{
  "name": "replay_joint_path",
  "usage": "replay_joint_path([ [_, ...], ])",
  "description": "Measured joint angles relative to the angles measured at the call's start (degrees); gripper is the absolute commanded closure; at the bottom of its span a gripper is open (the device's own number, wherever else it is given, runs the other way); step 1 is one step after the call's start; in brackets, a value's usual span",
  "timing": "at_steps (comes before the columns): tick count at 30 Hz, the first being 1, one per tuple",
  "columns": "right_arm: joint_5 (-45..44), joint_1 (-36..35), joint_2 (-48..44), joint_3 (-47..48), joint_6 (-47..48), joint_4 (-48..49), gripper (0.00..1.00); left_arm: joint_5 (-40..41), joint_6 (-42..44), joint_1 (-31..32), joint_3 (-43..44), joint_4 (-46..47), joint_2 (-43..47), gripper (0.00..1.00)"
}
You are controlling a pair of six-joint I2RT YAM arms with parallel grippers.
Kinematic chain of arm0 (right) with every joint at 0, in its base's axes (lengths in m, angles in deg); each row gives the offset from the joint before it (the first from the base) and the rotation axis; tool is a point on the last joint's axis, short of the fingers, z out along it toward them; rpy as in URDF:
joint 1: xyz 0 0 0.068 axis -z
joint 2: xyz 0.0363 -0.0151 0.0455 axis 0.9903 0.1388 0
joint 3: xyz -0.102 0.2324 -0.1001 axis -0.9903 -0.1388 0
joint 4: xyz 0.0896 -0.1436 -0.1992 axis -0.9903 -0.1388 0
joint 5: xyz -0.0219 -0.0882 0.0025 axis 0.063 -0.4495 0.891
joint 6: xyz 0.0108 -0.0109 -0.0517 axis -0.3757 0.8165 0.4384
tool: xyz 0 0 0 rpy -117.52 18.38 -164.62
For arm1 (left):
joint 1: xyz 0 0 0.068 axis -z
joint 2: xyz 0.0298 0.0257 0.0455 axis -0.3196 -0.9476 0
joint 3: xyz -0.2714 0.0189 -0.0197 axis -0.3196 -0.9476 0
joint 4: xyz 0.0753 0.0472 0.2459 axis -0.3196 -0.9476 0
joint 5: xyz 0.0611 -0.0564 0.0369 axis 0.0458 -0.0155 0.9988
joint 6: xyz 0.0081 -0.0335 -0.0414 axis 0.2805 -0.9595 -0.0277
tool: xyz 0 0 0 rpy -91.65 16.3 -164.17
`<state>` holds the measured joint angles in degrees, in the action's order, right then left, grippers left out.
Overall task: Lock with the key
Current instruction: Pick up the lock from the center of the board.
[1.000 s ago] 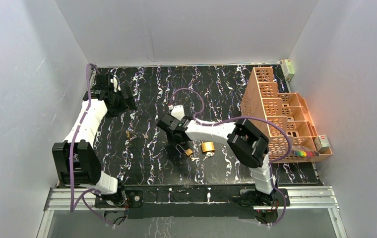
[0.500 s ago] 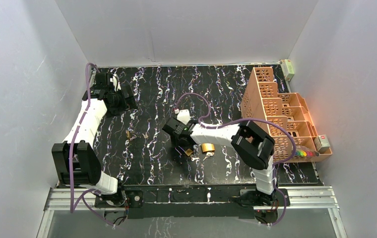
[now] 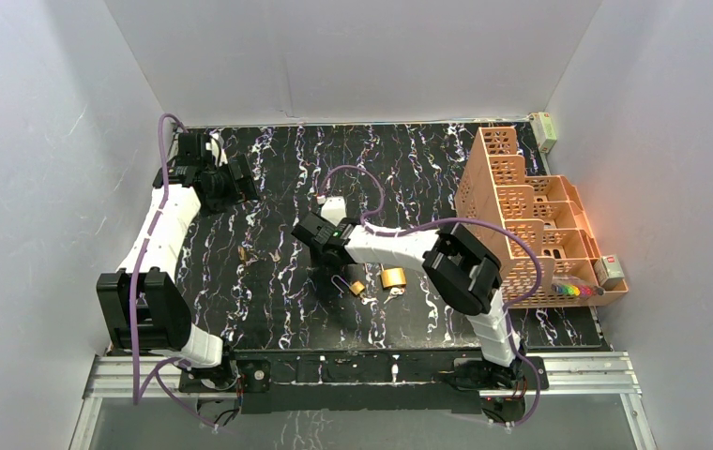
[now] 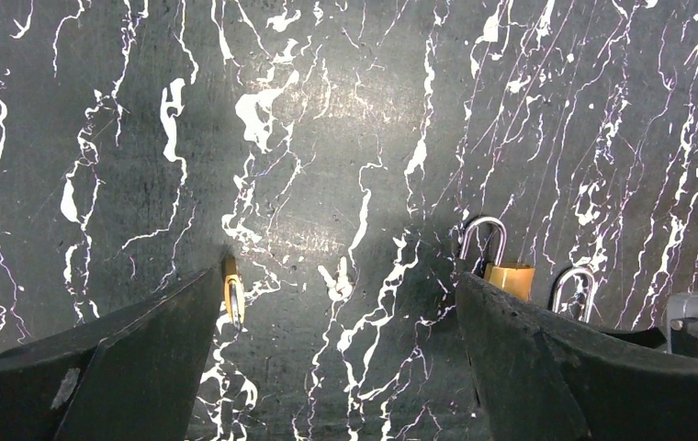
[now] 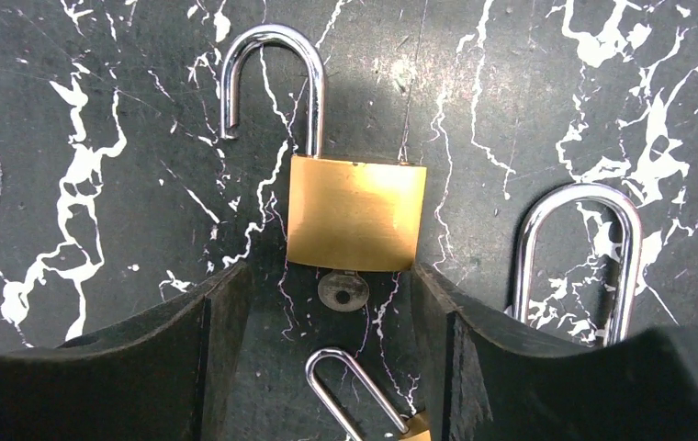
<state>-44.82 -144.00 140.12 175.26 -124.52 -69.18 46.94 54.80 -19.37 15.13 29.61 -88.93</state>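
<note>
In the right wrist view a brass padlock lies flat with its shackle swung open and a key in its base. My right gripper is open just short of that key and holds nothing. The shackle of a smaller padlock lies between its fingers. A third shackle lies to the right. From above, my right gripper is left of two padlocks. My left gripper is open and empty at the far left.
An orange slotted rack stands along the right side of the marble mat. A small brass piece lies on the mat left of centre and also shows in the left wrist view. Two padlock shackles show beside the left gripper's right finger.
My right gripper shifted slightly to the right half a second ago, then pulled back to the left. It stays open. The left arm has hardly moved.
</note>
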Motion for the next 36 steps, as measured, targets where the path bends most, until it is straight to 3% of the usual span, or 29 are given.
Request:
replay_joint_path([
  [6,0.0,0.5,1.2,0.5,-0.1,-1.5,0.25,0.0,0.2,0.0,0.1,-0.2,0.0,0.02],
  [21,-0.8,1.6,3.1,1.8,-1.6,-0.5,0.27,0.0,0.2,0.0,-0.7,0.0,0.3,0.02],
  [23,-1.7,1.6,5.3,5.1,-1.6,-0.9,0.41,0.0,0.2,0.0,-0.8,0.0,0.3,0.02],
  [25,-2.0,1.7,6.1,6.2,-1.7,-1.0,0.71,-0.1,0.3,0.0,-0.8,0.2,0.3,0.02],
  [26,-2.0,1.8,6.2,6.3,-1.8,-0.9,0.92,-0.1,0.5,0.0,-1.2,0.5,0.4,0.02],
  [27,-1.8,2.2,6.2,6.2,-2.7,-0.5,1.00,-0.3,0.8,0.0,-1.6,0.5,0.4,0.02],
  [30,0.4,2.8,3.0,0.3,0.0,6.5,1.00,-4.3,1.7,0.0,-1.4,1.9,0.4,0.02],
  [32,19.5,8.7,-8.8,-18.4,11.0,22.7,1.00,-20.5,4.9,-0.2,-0.5,6.3,0.4,0.02],
  [33,20.1,8.9,-9.0,-18.6,11.2,22.9,1.00,-22.1,5.2,-0.2,-0.4,6.7,0.4,0.02],
  [36,40.5,15.4,-16.8,-25.5,18.2,26.3,1.00,-44.2,7.9,-0.1,0.4,10.7,0.4,0.02],
])
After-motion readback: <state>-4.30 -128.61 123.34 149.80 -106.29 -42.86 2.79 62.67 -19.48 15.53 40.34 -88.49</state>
